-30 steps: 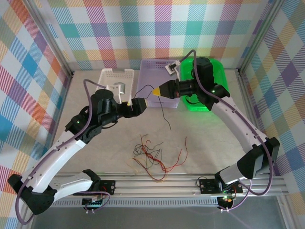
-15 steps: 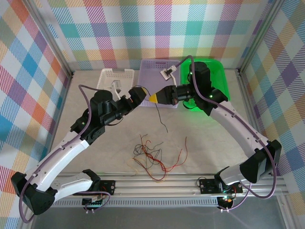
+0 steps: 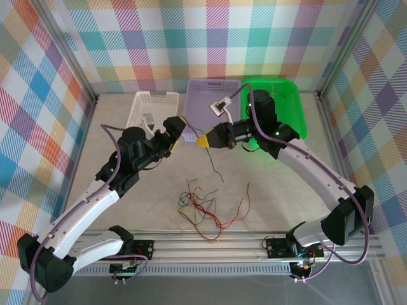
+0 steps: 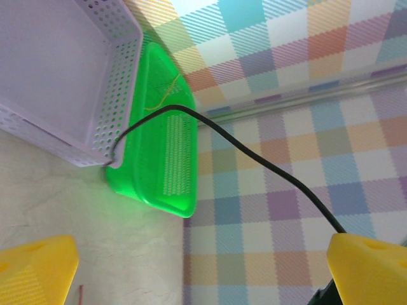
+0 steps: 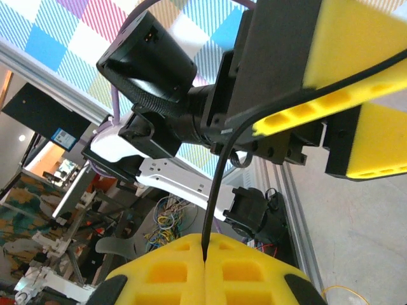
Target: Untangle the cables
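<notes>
In the middle of the overhead view the right pincer point(image 3: 203, 141) is clamped fully shut on a black cable point(image 3: 213, 166). The free length of that cable hangs down toward the counter point(image 3: 286, 184), and its lower end trails to the lower right. In the right wrist view the closed yellow fingers point(image 5: 159, 273) sit at the bottom of the frame. The black cable point(image 5: 215, 190) rises from the seam between them, then bends toward the upper right.

The left pincer point(image 3: 177, 132) faces it from just to the left, spread as wide as it goes and holding nothing. In the left wrist view its fingers point(image 4: 35, 270) sit in the two bottom corners. The black cable point(image 4: 254, 155) slants from the right-hand finger up to the left, across the green basket point(image 4: 172, 165). Whether it touches that finger I cannot tell.

The rest of the cables point(image 3: 202, 213), red, orange and dark, lie in a loose tangle on the counter at lower centre, well apart from both pincers. Along the top of the overhead view a white basket point(image 3: 143, 100), a purple basket point(image 3: 203, 89) and the green basket point(image 3: 289, 95) stand in a row.
</notes>
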### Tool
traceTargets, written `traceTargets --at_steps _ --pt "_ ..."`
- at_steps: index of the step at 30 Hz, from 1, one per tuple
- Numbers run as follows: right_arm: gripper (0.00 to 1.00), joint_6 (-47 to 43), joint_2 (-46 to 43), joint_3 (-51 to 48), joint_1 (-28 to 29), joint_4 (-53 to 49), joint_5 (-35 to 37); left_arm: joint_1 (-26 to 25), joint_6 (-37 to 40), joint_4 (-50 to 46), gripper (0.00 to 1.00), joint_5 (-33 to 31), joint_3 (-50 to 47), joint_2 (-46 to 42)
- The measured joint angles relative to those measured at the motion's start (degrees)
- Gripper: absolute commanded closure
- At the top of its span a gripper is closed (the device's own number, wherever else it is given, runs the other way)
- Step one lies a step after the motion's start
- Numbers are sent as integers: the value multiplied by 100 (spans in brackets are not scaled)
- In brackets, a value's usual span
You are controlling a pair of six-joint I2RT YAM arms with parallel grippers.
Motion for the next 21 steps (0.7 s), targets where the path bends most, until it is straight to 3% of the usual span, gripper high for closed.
traceTargets --at_steps 6,14,21 --pt "100 -203 2 -50 129 9 2 79 -793 479 0 11 -306 4" --pt "100 -400 59 -94 264 -15 4 118 -1268 715 0 17 -328 -50" --pt "100 -555 188 -149 352 -105 33 125 -1534 1008 24 249 -348 -13"
